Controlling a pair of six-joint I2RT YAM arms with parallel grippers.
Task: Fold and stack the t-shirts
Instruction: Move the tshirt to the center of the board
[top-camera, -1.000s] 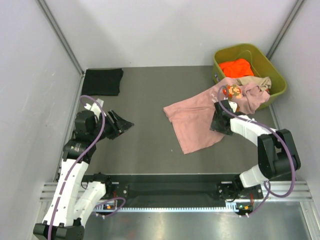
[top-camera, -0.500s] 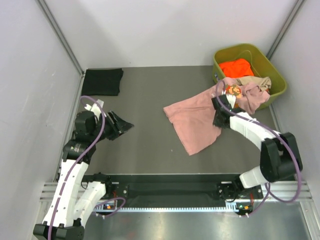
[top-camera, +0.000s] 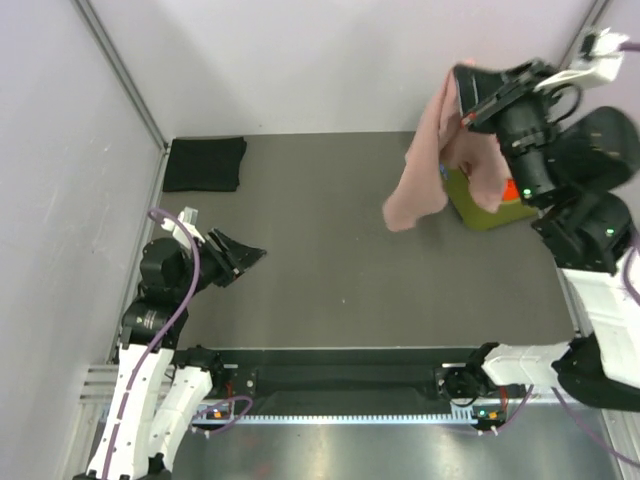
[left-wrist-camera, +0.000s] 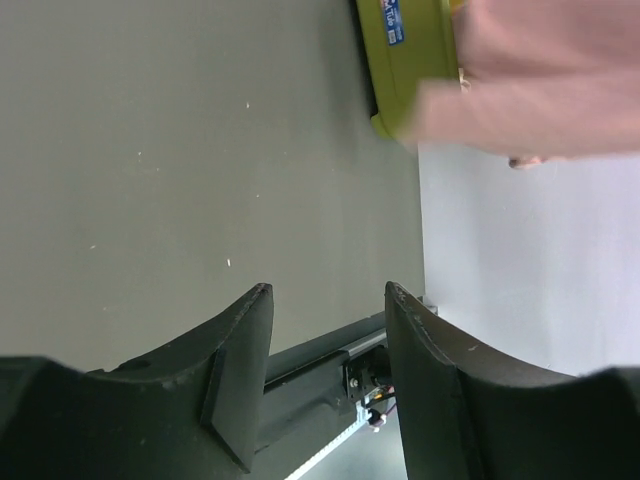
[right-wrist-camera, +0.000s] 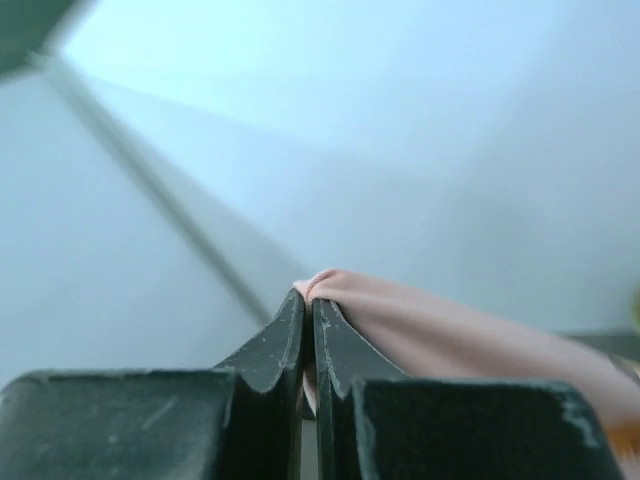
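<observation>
Pink t-shirt (top-camera: 425, 180) hangs at the far right in the overhead view, pinched at its top edge by the right gripper (top-camera: 470, 98), which is held high with the arm reared up. The cloth drapes down in front of the olive-green bin (top-camera: 478, 208), hiding most of it. A black t-shirt (top-camera: 205, 163) lies folded flat at the table's (top-camera: 330, 260) far left corner. The left gripper (top-camera: 245, 255) is held well above the table at the near left, jaws apart, with nothing in them.

From the left wrist, both fingers (left-wrist-camera: 235, 370) stand spread over bare table (left-wrist-camera: 180, 150); the bin (left-wrist-camera: 410, 60) and the pink t-shirt (left-wrist-camera: 540, 80) show beyond.

From the right wrist, the right gripper (right-wrist-camera: 308, 325) is squeezed tight on a fold of the pink t-shirt (right-wrist-camera: 430, 335), which trails off to the right.
</observation>
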